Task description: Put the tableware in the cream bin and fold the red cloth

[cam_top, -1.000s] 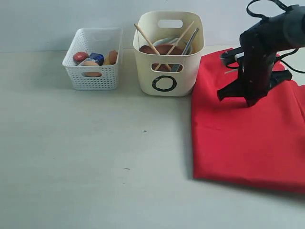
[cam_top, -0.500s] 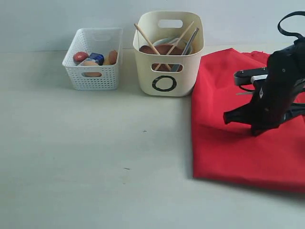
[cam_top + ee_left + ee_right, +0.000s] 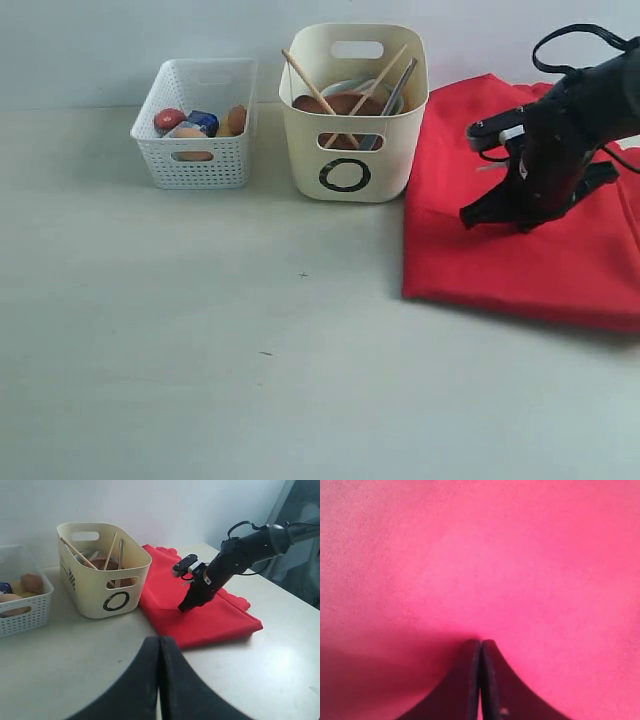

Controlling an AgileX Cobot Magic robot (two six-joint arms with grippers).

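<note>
Right tool [image 3: 481, 646]: fingers pressed together, nothing visible between them. The tip sits down at the large bright red fabric cloth [image 3: 520, 270]; red fills the whole right wrist view. Cannot tell whether the tip presses into the fabric or only touches it.

Left tool [image 3: 160, 647]: fingers also pressed together, holding nothing, hanging over bare pale bench [image 3: 250, 350], well apart from the cloth and both containers.

The red cloth lies flat on the bench, doubled over, on the right of the exterior view. Its front edge is a thick rounded fold with a shadow under it. The scalloped edge shows on the side away from the bin in the left wrist view. One corner is just beside the tall cream plastic bin with rounded corners and a black ring mark [image 3: 352, 150].

In the bin:
- wooden chopsticks [image 3: 312, 90], leaning and sticking out above the rim
- brown round plate [image 3: 340, 104], tilted
- slim metal-handled utensil [image 3: 400, 85], leaning against the right wall

Low white lattice basket [image 3: 200, 165] stands near the bin on its left, apart from it, with small food items inside.
</note>
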